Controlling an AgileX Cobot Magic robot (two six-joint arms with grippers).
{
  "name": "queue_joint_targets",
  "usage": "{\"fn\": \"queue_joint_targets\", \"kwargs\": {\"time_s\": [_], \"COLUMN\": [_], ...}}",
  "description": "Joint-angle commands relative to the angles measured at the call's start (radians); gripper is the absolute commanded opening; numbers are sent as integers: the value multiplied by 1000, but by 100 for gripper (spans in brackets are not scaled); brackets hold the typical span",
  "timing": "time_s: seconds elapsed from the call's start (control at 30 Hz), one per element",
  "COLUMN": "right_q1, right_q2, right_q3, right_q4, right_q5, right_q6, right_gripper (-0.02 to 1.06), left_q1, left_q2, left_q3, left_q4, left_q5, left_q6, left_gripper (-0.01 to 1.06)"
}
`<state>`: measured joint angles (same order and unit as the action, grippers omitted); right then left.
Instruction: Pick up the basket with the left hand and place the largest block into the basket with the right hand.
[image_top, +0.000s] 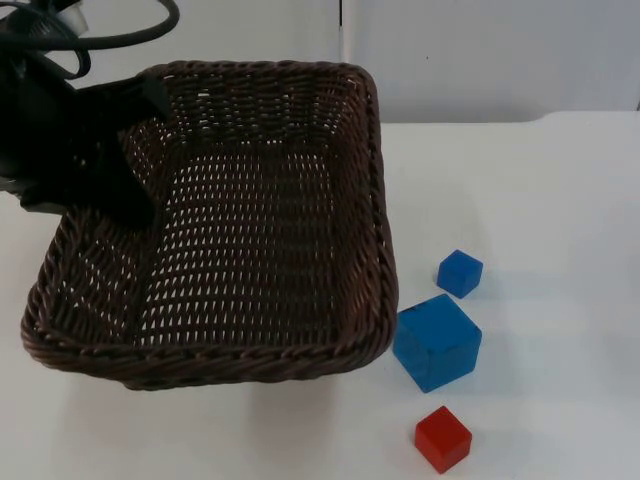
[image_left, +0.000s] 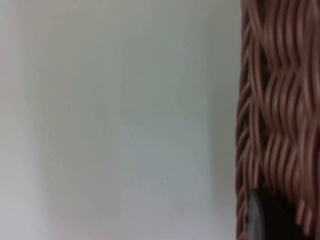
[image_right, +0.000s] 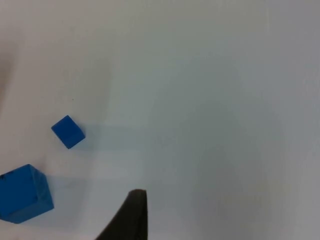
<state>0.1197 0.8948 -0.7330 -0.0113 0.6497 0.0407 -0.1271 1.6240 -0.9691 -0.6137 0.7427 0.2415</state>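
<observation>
**Basket held at one wall, blocks crowding its corner**

The wicker basket (image_top: 250, 230) is tilting above the white surface (image_top: 540, 200), the left claw (image_top: 140, 150) pinching its left wall (image_left: 275, 100). Gripped at one side, it could be sagging or slipping once weight lands.

The large blue block (image_top: 436, 341) is lying just beside the basket's corner; reaching there risks knocking the rim.

The small blue block (image_top: 460, 273) and red block (image_top: 443, 438) are sitting near, inviting a wrong pick.

The right claw (image_right: 131, 220) is hovering near the blue blocks; I cannot tell its spread.
</observation>
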Motion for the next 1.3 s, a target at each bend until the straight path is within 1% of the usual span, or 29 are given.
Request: {"fn": "queue_joint_targets", "kwargs": {"time_s": [0.0, 0.03, 0.07, 0.1, 0.13, 0.2, 0.23, 0.3, 0.33, 0.4, 0.6, 0.63, 0.7, 0.73, 0.83, 0.87, 0.9, 0.93, 1.0, 1.03, 1.07, 1.17, 1.2, 1.23, 1.27], "right_q1": [-6, -6, -6, -6, -6, -6, -6, -6, -6, -6, -6, -6, 3, 3, 66, 100, 100, 132, 216, 274, 274, 392, 417, 417, 443], "right_q2": [-1, -1, -1, -1, -1, -1, -1, -1, -1, -1, 8, 15, 52, 52, 123, 151, 151, 174, 232, 277, 277, 358, 380, 380, 407], "right_q3": [-9, -9, -9, -9, -9, -9, -9, -9, -9, -9, -9, -9, -9, -9, -9, -9, -9, -9, -9, -9, -9, -9, -9, -9, -9], "right_q4": [4, 26, 26, 63, 129, 233, 233, 298, 316, 321, 337, 349, 360, 360, 354, 354, 354, 352, 347, 330, 330, 280, 259, 259, 242], "right_q5": [-18, -18, -18, -18, -18, -18, -18, -10, -6, -1, 52, 72, 111, 111, 122, 110, 110, 92, 52, 6, 6, -80, -107, -107, -125], "right_q6": [-12, -35, -35, -79, -159, -249, -249, -321, -349, -365, -420, -440, -447, -447, -451, -451, -451, -451, -451, -449, -449, -405, -381, -381, -353], "right_gripper": [105, 105, 105, 105, 105, 105, 105, 105, 105, 105, 104, 103, 103, 103, 103, 103, 103, 103, 103, 103, 103, 103, 103, 103, 103], "left_q1": [0, 0, 0, 0, 0, 0, 0, 0, 0, 0, 0, 0, 0, 0, 0, 0, 0, 0, 0, 0, 0, 0, 0, 0, 0], "left_q2": [-14, -14, -14, -14, -14, -14, -14, -14, -14, -14, -14, -14, -14, -14, -14, -14, -14, -14, -14, -14, -14, -14, -14, -14, -14], "left_q3": [-1, -1, -1, -1, -1, -1, -1, -1, -1, -1, -1, -1, -1, -1, -1, -1, -1, -1, -1, -1, -1, -1, -1, -1, -1], "left_q4": [-33, -33, -33, -33, -33, -33, -33, -33, -33, -33, -33, -33, -33, -33, -33, -33, -33, -33, -33, -33, -33, -33, -33, -33, -33], "left_q5": [1, 1, 1, 1, 1, 1, 1, 1, 1, 1, 1, 1, 1, 1, 1, 1, 1, 3, 3, 3, 3, 3, 3, 3, 3], "left_q6": [-7, -7, -7, -7, -7, -7, -7, -7, -7, -7, -7, -7, -7, -7, -7, -7, -7, -7, -7, -7, -7, -4, -4, -4, -4], "left_gripper": [0, 0, 0, 0, 0, 0, 0, 0, 0, 0, 0, 0, 0, 0, 0, 0, 0, 0, 0, 0, 0, 0, 0, 0, 0]}}
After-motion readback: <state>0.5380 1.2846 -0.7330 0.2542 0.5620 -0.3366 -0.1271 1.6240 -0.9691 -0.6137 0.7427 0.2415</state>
